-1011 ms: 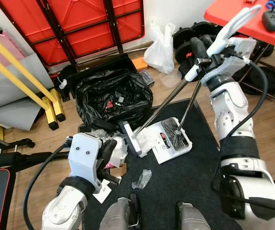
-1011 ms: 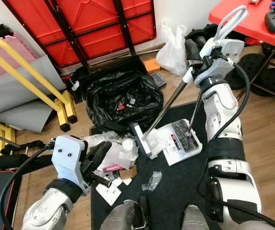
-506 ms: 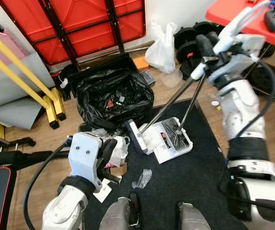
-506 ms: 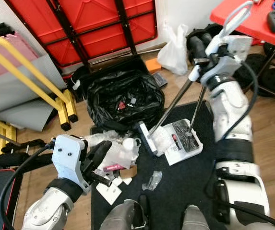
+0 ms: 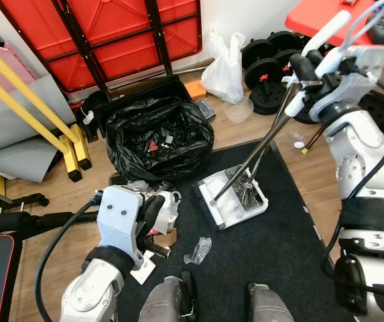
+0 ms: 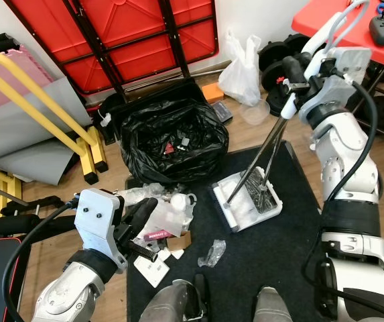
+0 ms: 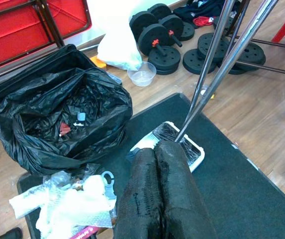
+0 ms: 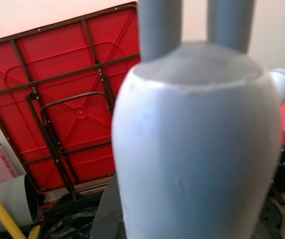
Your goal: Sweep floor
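Your black bin bag (image 5: 158, 137) at 11 o'clock holds scraps; the dustpan (image 5: 235, 198) holds debris, broom (image 5: 213, 209) touching it. Right gripper (image 5: 299, 74) jaws pinch both handles; left gripper (image 7: 157, 194) jaws pressed together. Dark mat (image 5: 279, 261) open at 5 o'clock.

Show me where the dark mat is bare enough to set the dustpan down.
Bare mat lies beside the robot's right leg, below the white dustpan. Crowded: the mat's left edge, with plastic litter by the black bag, and a wrapper mid-mat.
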